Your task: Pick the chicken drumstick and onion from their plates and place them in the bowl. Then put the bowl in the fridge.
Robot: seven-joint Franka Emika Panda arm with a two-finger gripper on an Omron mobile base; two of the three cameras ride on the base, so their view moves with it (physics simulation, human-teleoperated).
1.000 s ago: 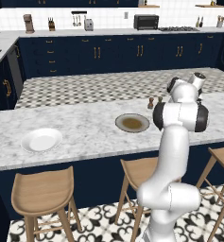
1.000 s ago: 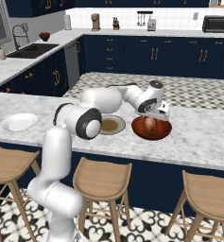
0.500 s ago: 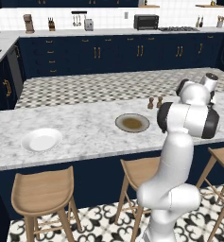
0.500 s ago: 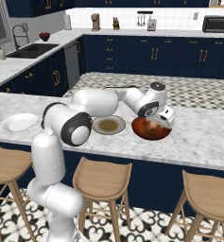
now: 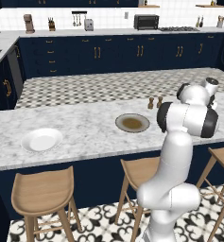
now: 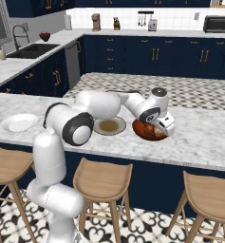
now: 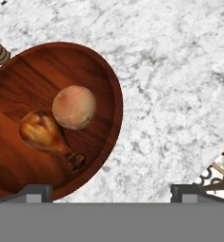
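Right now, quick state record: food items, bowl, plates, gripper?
onion: in the bowl, beside the drumstick
chicken drumstick: in the bowl, bone end toward the rim
bowl: on the marble counter, right of the olive-centred plate in the right base view
olive-centred plate: empty
white plate: empty, at the far left of the counter
gripper: open, above the bowl's rim, holding nothing
fridge step: not yet done
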